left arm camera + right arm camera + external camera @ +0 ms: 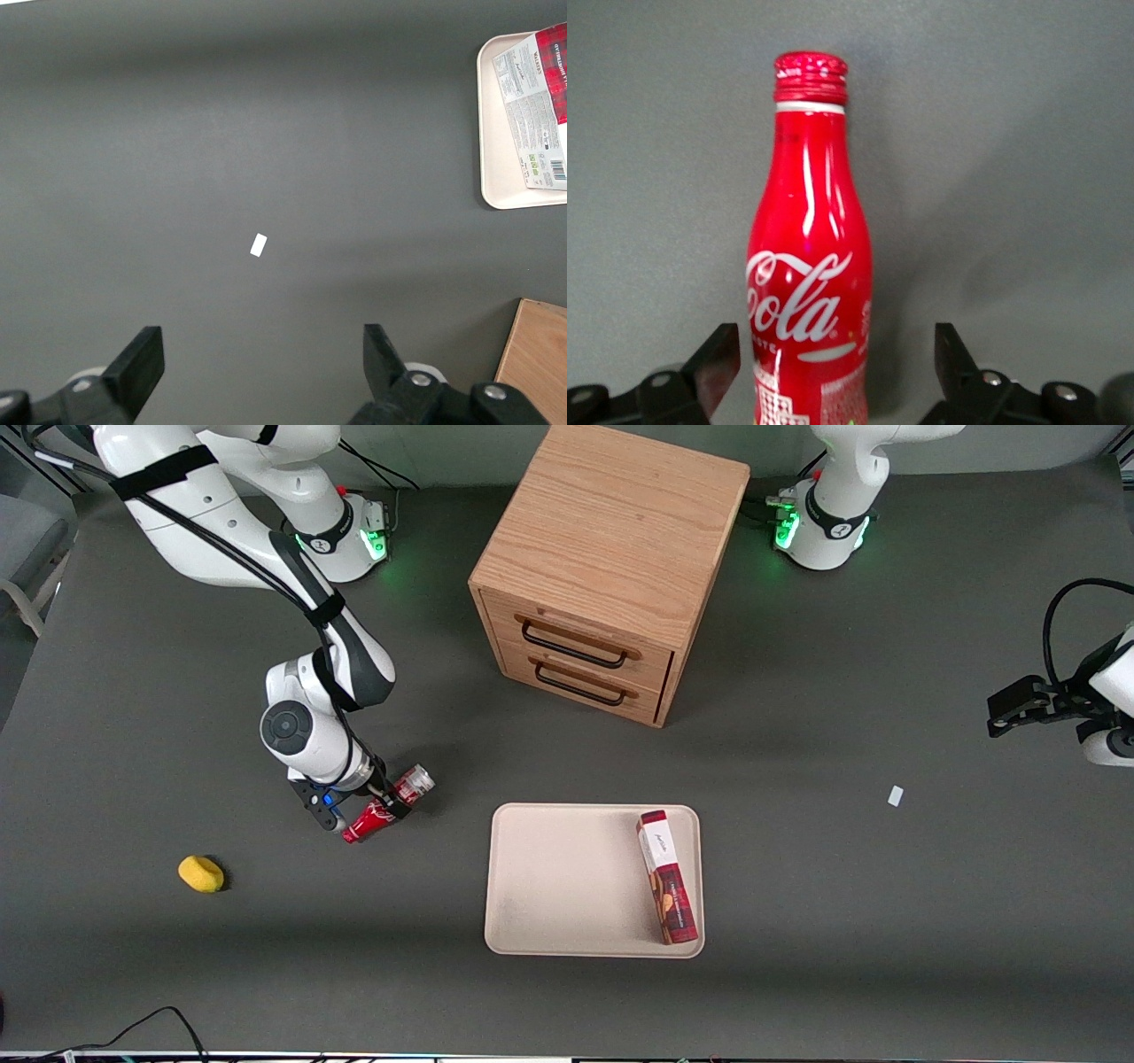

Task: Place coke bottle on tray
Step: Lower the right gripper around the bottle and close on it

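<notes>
Front view shows the coke bottle point(388, 802) lying on the table point(797, 797) at lower left of centre, well apart from the tray point(567, 886), which sits in the lower middle of the frame with only a red-and-white box point(666, 877) along one side. The gripper point(372, 802) is down at the bottle, fingers spread on either side of its body without visibly pressing it. Nothing is done yet: gripping, lifting, carrying and setting down all remain.
</notes>
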Robot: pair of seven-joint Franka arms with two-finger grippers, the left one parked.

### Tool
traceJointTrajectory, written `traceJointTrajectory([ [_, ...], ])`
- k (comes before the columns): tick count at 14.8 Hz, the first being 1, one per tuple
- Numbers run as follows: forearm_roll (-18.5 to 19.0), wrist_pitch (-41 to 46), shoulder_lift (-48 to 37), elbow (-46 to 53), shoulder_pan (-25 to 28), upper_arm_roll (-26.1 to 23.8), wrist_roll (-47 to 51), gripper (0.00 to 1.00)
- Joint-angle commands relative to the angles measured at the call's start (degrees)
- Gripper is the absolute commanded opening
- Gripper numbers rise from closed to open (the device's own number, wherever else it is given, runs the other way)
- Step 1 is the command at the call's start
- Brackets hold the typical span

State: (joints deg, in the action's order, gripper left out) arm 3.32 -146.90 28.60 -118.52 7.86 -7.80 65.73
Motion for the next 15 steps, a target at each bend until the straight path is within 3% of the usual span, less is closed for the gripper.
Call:
traceJointTrajectory([
  [1,1.96,-2.6,1.81,0.57,-0.3,-0.11,1.77,0.79],
  [3,1.96,-2.6,1.72,0.66,-0.21,-0.1,1.77,0.37],
  [4,1.96,-2.51,1.72,0.74,-0.3,-0.11,1.77,0.21],
  [6,1.96,-2.34,1.46,1.01,-0.3,-0.11,1.69,0.0],
  [9,1.96,-0.85,0.58,2.58,-0.13,-0.11,0.46,0.0],
  [15,2.04,17.41,-3.37,15.83,0.93,-0.89,-6.21,0.0],
])
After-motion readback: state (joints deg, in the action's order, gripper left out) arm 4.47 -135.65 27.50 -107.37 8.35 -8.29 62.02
